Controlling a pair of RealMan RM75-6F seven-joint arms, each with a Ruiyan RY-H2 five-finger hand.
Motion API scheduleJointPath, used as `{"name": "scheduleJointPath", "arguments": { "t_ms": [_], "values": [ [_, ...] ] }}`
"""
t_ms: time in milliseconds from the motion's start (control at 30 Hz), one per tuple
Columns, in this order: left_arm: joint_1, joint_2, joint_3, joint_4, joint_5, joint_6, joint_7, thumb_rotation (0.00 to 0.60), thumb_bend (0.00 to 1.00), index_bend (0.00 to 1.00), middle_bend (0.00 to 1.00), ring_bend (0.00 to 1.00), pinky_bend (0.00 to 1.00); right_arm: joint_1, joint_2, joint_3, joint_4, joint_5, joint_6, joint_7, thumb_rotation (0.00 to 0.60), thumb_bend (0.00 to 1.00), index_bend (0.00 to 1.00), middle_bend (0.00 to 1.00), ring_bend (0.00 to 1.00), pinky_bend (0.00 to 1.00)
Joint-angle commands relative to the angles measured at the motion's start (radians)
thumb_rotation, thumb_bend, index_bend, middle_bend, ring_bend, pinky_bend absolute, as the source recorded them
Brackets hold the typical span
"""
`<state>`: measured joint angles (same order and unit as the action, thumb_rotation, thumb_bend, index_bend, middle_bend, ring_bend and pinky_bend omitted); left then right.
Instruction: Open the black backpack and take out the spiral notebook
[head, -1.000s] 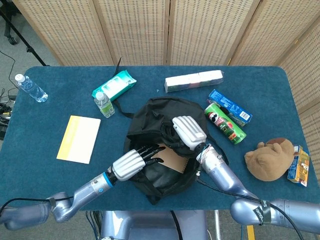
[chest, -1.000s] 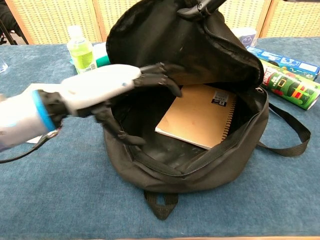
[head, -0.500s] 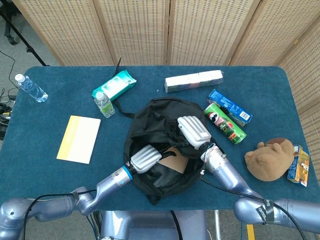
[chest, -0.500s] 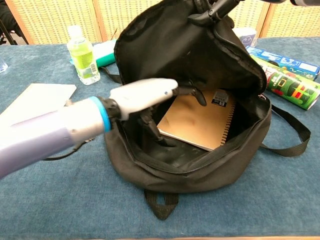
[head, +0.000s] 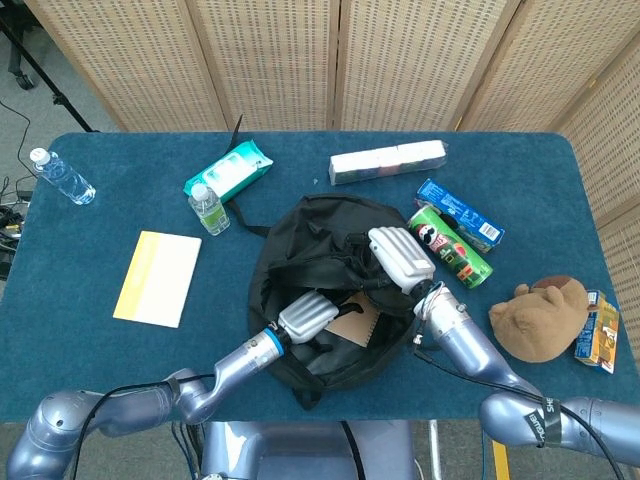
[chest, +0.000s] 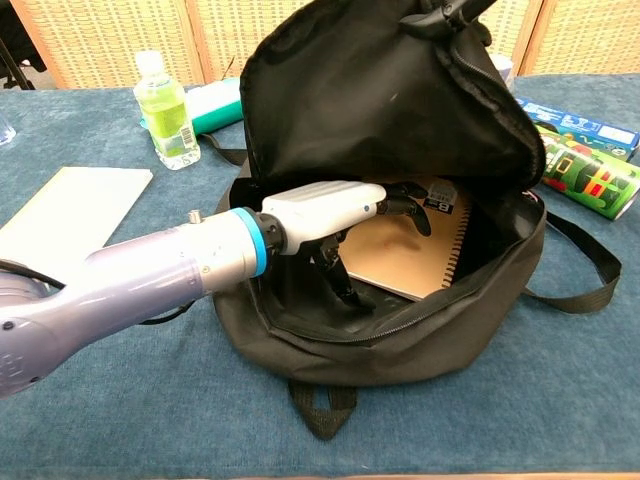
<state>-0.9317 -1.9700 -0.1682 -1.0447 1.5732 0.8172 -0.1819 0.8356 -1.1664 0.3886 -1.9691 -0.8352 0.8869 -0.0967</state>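
Note:
The black backpack (head: 305, 235) lies on the blue table with its mouth toward me, and its flap (chest: 400, 100) is raised. My right hand (head: 401, 259) grips the flap's zipper edge from above; in the chest view only its dark fingertips (chest: 440, 10) show at the top. Inside lies the tan spiral notebook (chest: 425, 255), also seen in the head view (head: 357, 323). My left hand (chest: 335, 212) reaches into the opening, fingers spread over the notebook's upper left part and thumb pointing down by its near edge. I see no grip on the notebook.
A green-label bottle (chest: 165, 100) and a yellow-white pad (head: 158, 278) lie left of the bag. On its right are a green can (chest: 585, 178), a blue box (head: 460, 215) and a plush toy (head: 540, 317). Behind it lie a wipes pack (head: 228, 170) and a tissue box (head: 387, 162).
My left hand has moved from the bag's near-left rim deep into the opening, over the notebook. My right hand has drawn the flap a little to the right.

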Motion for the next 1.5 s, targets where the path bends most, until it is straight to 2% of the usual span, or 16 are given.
{"name": "scheduleJointPath", "arguments": {
  "t_ms": [33, 267, 367, 467, 533, 633, 767, 900, 967, 1033, 1133, 1333, 1500],
  "values": [
    [-0.013, -0.016, -0.003, 0.022, -0.012, -0.009, 0.004, 0.600, 0.15, 0.26, 0.00, 0.06, 0.13, -0.003, 0.017, 0.001, -0.015, 0.005, -0.005, 0.011, 0.600, 0.65, 0.61, 0.68, 0.60, 0.72],
    [-0.034, -0.045, -0.005, 0.067, -0.032, -0.018, 0.006, 0.600, 0.19, 0.26, 0.00, 0.06, 0.13, 0.002, 0.068, 0.002, -0.059, 0.044, -0.040, 0.037, 0.600, 0.65, 0.61, 0.68, 0.60, 0.72],
    [-0.044, -0.054, -0.006, 0.085, -0.037, -0.020, 0.008, 0.600, 0.25, 0.26, 0.00, 0.06, 0.13, 0.005, 0.088, 0.001, -0.074, 0.052, -0.059, 0.050, 0.600, 0.65, 0.61, 0.68, 0.60, 0.72],
    [-0.054, -0.065, -0.007, 0.106, -0.044, -0.023, 0.015, 0.600, 0.37, 0.26, 0.00, 0.06, 0.13, 0.007, 0.108, -0.001, -0.088, 0.054, -0.078, 0.064, 0.600, 0.65, 0.61, 0.68, 0.60, 0.72],
    [-0.060, -0.071, -0.007, 0.114, -0.047, -0.026, 0.017, 0.600, 0.49, 0.26, 0.00, 0.06, 0.13, 0.008, 0.118, -0.005, -0.095, 0.047, -0.085, 0.067, 0.600, 0.65, 0.61, 0.68, 0.60, 0.72],
    [-0.065, -0.075, -0.007, 0.118, -0.052, -0.028, 0.013, 0.600, 0.59, 0.26, 0.00, 0.06, 0.13, 0.008, 0.128, -0.012, -0.102, 0.037, -0.090, 0.071, 0.600, 0.65, 0.61, 0.68, 0.60, 0.72],
    [-0.072, -0.080, -0.004, 0.128, -0.058, -0.029, 0.021, 0.600, 0.61, 0.26, 0.02, 0.07, 0.19, 0.008, 0.131, -0.019, -0.104, 0.029, -0.093, 0.082, 0.600, 0.66, 0.61, 0.68, 0.60, 0.72],
    [-0.075, -0.089, -0.007, 0.142, -0.063, -0.015, 0.027, 0.600, 0.62, 0.27, 0.11, 0.14, 0.28, 0.009, 0.134, -0.024, -0.103, 0.019, -0.090, 0.089, 0.600, 0.66, 0.61, 0.68, 0.60, 0.72],
    [-0.075, -0.093, -0.008, 0.151, -0.064, -0.005, 0.031, 0.600, 0.61, 0.31, 0.17, 0.18, 0.31, 0.008, 0.136, -0.025, -0.102, 0.015, -0.087, 0.094, 0.600, 0.66, 0.61, 0.68, 0.60, 0.72],
    [-0.074, -0.101, -0.008, 0.164, -0.064, 0.010, 0.039, 0.600, 0.59, 0.46, 0.31, 0.23, 0.35, 0.008, 0.137, -0.026, -0.101, 0.013, -0.085, 0.100, 0.600, 0.66, 0.61, 0.68, 0.60, 0.72],
    [-0.072, -0.111, -0.012, 0.179, -0.064, 0.034, 0.047, 0.600, 0.58, 0.63, 0.45, 0.29, 0.43, 0.008, 0.137, -0.027, -0.100, 0.010, -0.081, 0.108, 0.600, 0.68, 0.61, 0.68, 0.60, 0.72],
    [-0.066, -0.121, -0.010, 0.197, -0.058, 0.080, 0.053, 0.600, 0.58, 0.74, 0.55, 0.38, 0.51, 0.007, 0.137, -0.027, -0.093, 0.002, -0.075, 0.127, 0.600, 0.72, 0.62, 0.68, 0.60, 0.72],
    [-0.057, -0.110, -0.006, 0.186, -0.059, 0.100, 0.030, 0.600, 0.58, 0.77, 0.58, 0.41, 0.53, 0.007, 0.139, -0.026, -0.079, 0.001, -0.069, 0.140, 0.600, 0.72, 0.62, 0.68, 0.60, 0.72]
  ]
}}
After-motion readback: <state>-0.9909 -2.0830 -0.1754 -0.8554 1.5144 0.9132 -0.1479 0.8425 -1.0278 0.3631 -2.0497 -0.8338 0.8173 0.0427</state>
